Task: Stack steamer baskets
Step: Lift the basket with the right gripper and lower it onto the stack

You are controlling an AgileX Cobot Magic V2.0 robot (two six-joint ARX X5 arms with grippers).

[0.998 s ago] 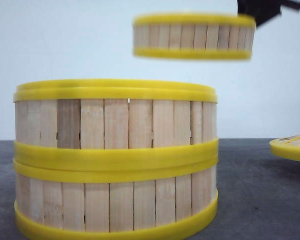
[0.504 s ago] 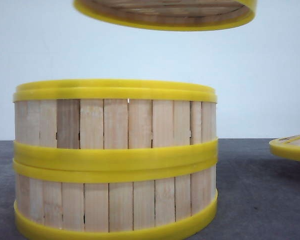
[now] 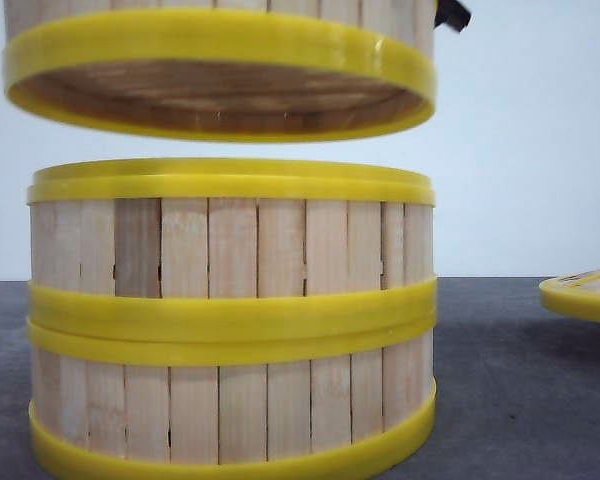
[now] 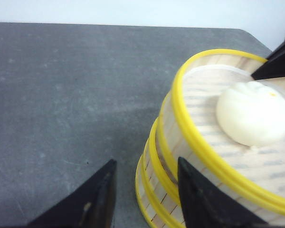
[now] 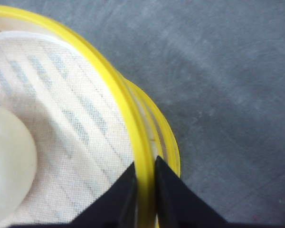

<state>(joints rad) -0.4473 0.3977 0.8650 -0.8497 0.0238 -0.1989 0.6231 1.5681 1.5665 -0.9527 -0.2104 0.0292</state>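
Above grey table (image 5: 237,71), third basket (image 5: 71,123) rim between right hand (image 5: 143,190) fingers

Readable text: none in any view.
Steamer baskets (image 3: 230,310): plain slats and yellow rims, no label.
Table (image 4: 61,95): unmarked.

Steamer baskets (image 3: 230,320): pale wooden slats, yellow rims. Bun (image 4: 254,113) white. Liner (image 5: 71,142) white, grey-striped. Surface (image 4: 61,104) dark grey.
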